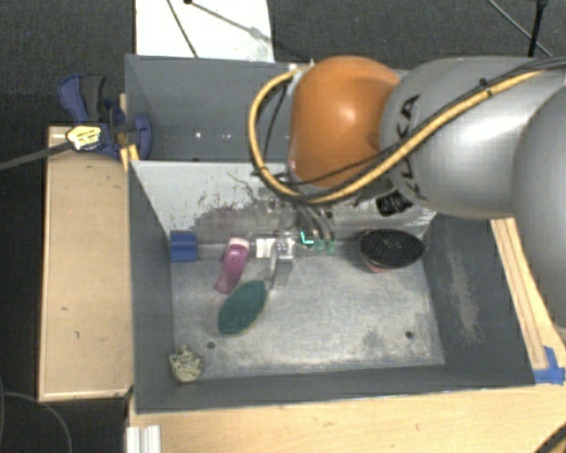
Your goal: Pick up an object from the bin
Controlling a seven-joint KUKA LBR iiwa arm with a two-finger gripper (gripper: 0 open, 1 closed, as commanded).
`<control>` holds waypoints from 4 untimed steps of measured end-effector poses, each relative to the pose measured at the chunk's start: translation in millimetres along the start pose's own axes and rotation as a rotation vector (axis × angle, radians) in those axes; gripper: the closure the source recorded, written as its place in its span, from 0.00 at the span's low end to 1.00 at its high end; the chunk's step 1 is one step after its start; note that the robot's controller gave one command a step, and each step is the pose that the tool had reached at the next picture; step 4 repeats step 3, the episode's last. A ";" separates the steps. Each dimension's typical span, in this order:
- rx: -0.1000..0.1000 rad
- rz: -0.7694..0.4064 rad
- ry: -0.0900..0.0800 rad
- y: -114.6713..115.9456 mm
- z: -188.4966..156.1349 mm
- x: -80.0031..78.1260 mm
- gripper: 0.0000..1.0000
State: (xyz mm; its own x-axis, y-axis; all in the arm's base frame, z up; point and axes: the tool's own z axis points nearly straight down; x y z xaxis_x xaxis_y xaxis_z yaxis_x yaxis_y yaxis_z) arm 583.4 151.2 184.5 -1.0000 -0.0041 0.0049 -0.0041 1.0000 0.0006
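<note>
Bin (pixel 358 328): grey metal; five loose things lie scattered on its floor, with none heaped.
Blue block (pixel 182 246): farthest left, close to the left wall at the back of the floor, and apart from the rest.
Pale lump (pixel 185 364): front-left corner, rough and speckled. I cannot make out what it is.
Pink piece (pixel 233 263): small and longish, lying tilted to the right of the blue block. Its upper end is just beside my pincer, but I cannot tell whether they touch.
Green oval (pixel 241 307): dark green and flat, lying slantwise just in front of the pink piece. Its upper right end comes close under my pincer.
Pincer (pixel 278 253): low over the back middle of the floor, right of the pink piece and above the green oval's upper end. My wrist parts and cables crowd it, so I cannot tell whether it is open or closed.
Orange cover (pixel 340 116): on my wrist, hiding the back wall behind the pincer.
Black round thing (pixel 391 249): right of the pincer, a dark disc with a reddish lower rim, its top edge in view just below my arm.
Arm (pixel 491 130): grey, covering the bin's back-right corner.
</note>
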 end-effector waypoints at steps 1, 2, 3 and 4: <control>0.003 -0.068 0.002 20.7 98.4 39.0 0.00; -0.002 -0.063 -0.007 21.7 93.4 35.8 1.00; -0.003 -0.054 -0.014 30.7 -28.8 57.6 1.00; -0.003 -0.054 -0.014 30.7 -28.8 57.6 1.00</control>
